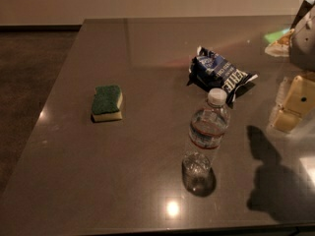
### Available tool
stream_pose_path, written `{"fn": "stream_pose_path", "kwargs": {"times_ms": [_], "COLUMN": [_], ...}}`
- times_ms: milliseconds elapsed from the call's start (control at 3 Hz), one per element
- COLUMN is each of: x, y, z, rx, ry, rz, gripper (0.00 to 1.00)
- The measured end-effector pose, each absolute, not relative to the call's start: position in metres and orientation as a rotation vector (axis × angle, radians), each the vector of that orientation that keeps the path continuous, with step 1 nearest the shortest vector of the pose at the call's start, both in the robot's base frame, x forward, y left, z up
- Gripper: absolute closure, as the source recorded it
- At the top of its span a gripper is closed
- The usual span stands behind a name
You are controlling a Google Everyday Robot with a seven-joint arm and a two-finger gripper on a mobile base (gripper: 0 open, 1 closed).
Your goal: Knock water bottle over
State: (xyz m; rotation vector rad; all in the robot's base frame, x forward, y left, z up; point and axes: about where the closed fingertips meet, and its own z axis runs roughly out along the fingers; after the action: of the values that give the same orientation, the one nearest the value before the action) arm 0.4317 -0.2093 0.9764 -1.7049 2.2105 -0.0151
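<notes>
The water bottle (pixel 206 136) stands upright on its base towards the near right of the table (pixel 123 181). It is a small clear plastic cylinder with ribbed walls, a white screw cap on top and a pale label with a red band around its middle. Its long axis is vertical; in the camera view the cap leans up and slightly right of the round transparent base. Just behind it, apart from it, lies a crumpled dark blue and white snack bag (pixel 219 73), glossy and creased. Well off to the left sits a rectangular sponge (pixel 107 102), rough green on top with a soft yellowish layer below. The table is a smooth, dark grey slab, polished enough to throw back glare spots. My end effector (pixel 290 107), cream and blocky, hangs at the right edge, clear of the bottle; I cannot tell how wide it is set.
</notes>
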Motion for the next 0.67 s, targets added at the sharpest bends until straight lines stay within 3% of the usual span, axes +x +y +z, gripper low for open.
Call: {"fn": "stream_pose_path", "kwargs": {"times_ms": [667], "x": [0.396], "y": [-0.151], "z": [0.966], "rx": [-1.653], "ry": [2.040], "rz": [0.324], "gripper": [0.00]}}
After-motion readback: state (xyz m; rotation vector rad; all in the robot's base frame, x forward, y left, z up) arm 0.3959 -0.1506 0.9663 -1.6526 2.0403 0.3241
